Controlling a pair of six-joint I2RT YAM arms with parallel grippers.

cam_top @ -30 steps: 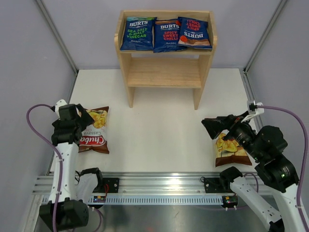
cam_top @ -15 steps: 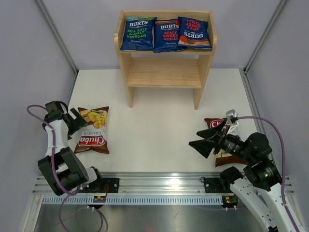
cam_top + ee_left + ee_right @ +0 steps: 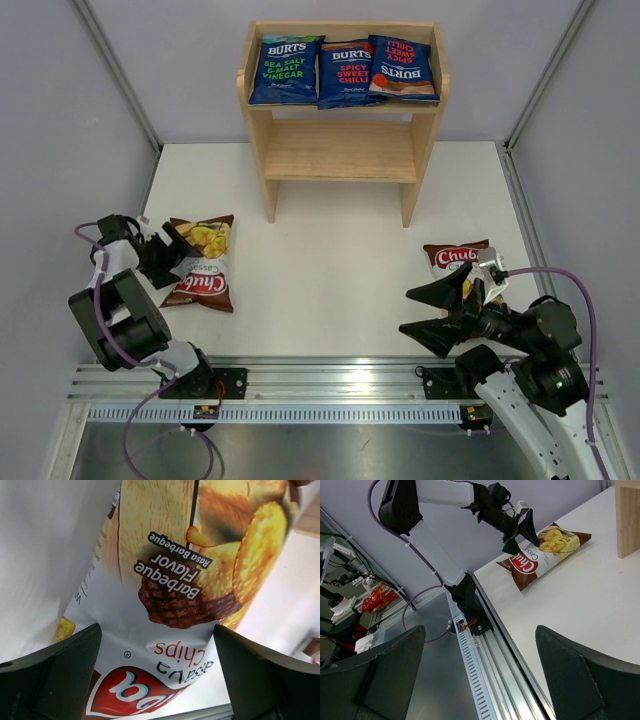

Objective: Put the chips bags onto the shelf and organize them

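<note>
Out in front of the shelf (image 3: 340, 150) to its left, the left gripper (image 3: 183, 258) sits low over a brown Chuba bag (image 3: 203, 262) lying flat on the counter (image 3: 330, 260). Its jaws are spread to either side of the bag, not pinching it. Three blue BURTS bags (image 3: 345, 73) lie side by side on the shelf's top tier. In front of the shelf to its right lies the second Chuba bag (image 3: 455, 258). Just beyond it from the shelf, the right gripper (image 3: 405, 313) points leftward, jaws wide apart around nothing.

You see glossy printed film on the Chuba bags (image 3: 205, 268) and BURTS bags (image 3: 343, 72), matt pale wood on the shelf (image 3: 340, 152), a smooth white table (image 3: 330, 255) and a ribbed metal rail (image 3: 330, 386).
</note>
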